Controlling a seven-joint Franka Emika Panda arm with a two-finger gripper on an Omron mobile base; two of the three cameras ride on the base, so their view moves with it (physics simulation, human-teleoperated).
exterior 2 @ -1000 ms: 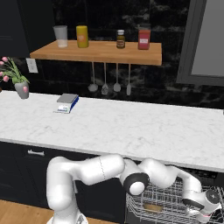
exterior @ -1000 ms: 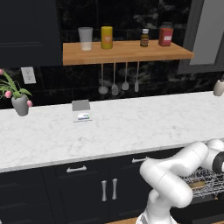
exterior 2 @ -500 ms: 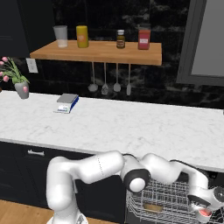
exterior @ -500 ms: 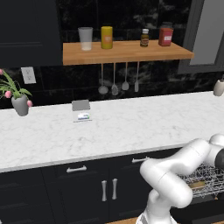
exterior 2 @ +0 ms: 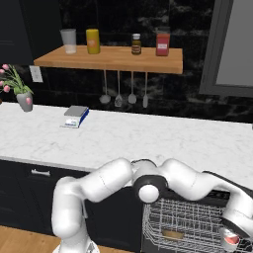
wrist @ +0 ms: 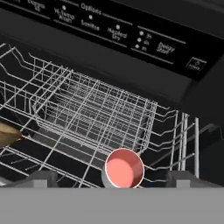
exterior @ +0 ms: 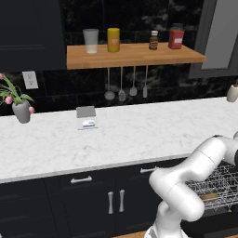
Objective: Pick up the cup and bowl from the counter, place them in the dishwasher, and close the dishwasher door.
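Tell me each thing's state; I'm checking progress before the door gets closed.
end effector: open, holding nothing
cup: red inside, released, standing upright in the rack
rack: pulled out
bowl: in the rack
dishwasher: open
counter: no cup or bowl left

Both base views look forward and down from behind the arm, left and right, sharing the white marble worktop and wooden wall shelf. The hand view peers closely into the silver wire rack.
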